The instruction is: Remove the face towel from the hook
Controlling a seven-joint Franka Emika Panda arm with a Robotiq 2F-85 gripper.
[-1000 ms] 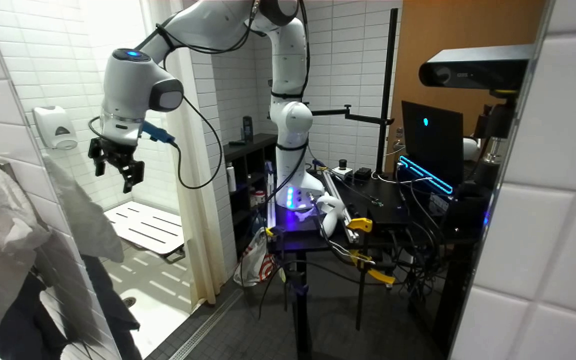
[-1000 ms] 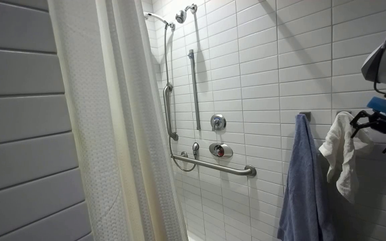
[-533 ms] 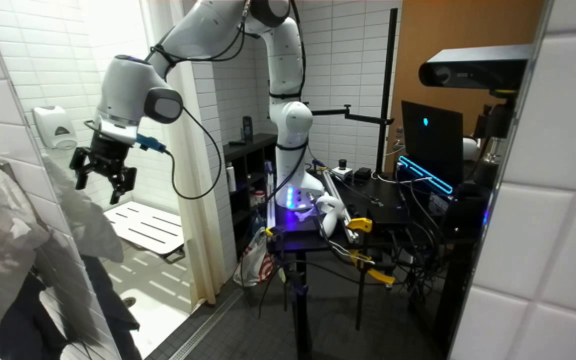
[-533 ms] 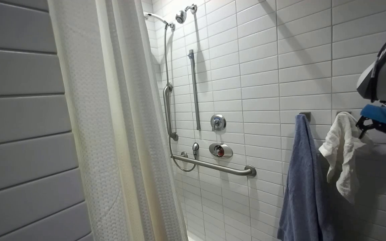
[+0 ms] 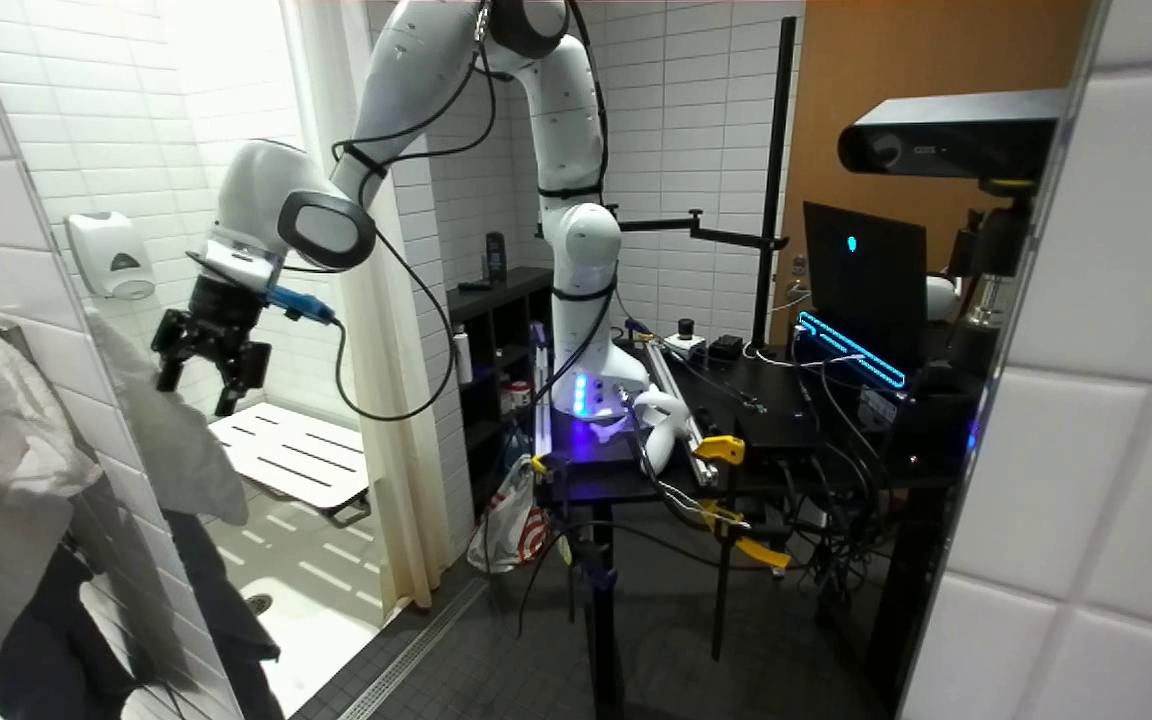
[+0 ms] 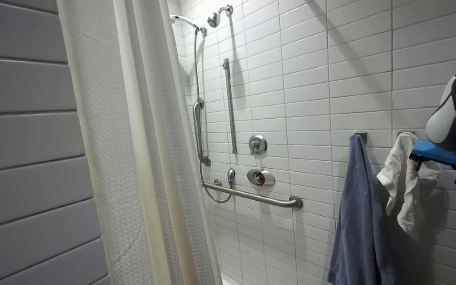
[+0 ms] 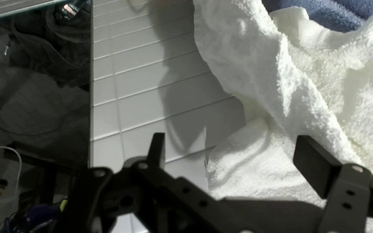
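Low in the wrist view, black two-fingered gripper (image 7: pixel 236 157), fingers spread apart, beyond at right, fluffy white terry face towel (image 7: pixel 303 97), loosely creased, hung from dark metal hook (image 6: pixel 412 133) at right in an exterior view, blue terry towel (image 6: pixel 356 217) beside.

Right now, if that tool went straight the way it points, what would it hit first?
Probably the white towel: the wrist view shows its folds beyond the open tool, though exact depth is unclear.
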